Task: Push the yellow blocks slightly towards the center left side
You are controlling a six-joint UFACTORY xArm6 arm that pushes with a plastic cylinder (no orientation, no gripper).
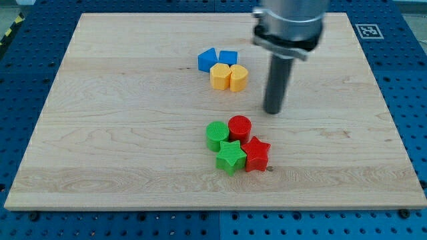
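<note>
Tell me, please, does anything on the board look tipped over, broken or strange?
Nothing stands out. The yellow blocks sit flat against the blue blocks, the red and green blocks cluster upright, and my tip rests apart, to the yellow blocks' right in view.

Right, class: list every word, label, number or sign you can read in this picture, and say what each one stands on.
No readable words, letters or numbers anywhere.
One sign only: a black-and-white square marker at the board's top right corner; it is a coded pattern, not text, and too small to decode.
The blocks, my tip and the blue table carry no lettering.
</note>
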